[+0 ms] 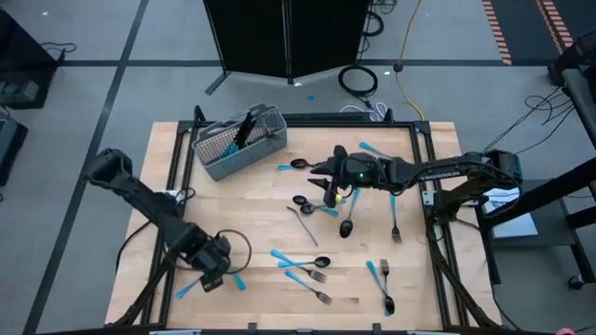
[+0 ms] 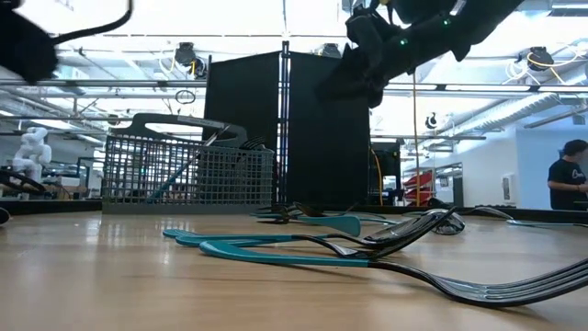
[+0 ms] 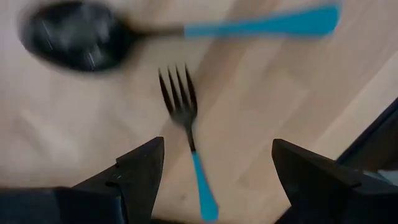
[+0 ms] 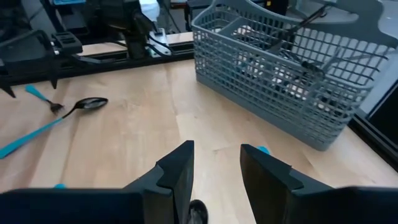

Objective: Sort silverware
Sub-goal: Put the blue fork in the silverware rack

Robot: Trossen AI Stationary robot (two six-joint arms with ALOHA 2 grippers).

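Observation:
The silverware has dark heads and light-blue handles and lies flat and scattered on the wooden table: a cluster [image 1: 307, 265], a pair [image 1: 382, 284], spoons [image 1: 303, 203]. More pieces stand in the grey mesh basket [image 1: 237, 141]. My left gripper [image 1: 212, 272] is open, low over the near left part. In its wrist view [image 3: 217, 146] its fingers stand on either side of a fork [image 3: 183, 112], with a spoon [image 3: 68, 43] beyond. My right gripper [image 1: 331, 194] hangs raised over the table's middle [image 2: 363, 78], open by a narrow gap [image 4: 214, 149], facing the basket [image 4: 280, 74].
The basket [image 2: 188, 170] stands near the far left corner. A dark rail [image 1: 438, 233] frames the table. Forks and spoons [image 2: 303, 244] lie close to the near edge. Black cabinets [image 2: 285, 129] and cables stand beyond the far edge. A person [image 2: 565, 184] is far off in the room.

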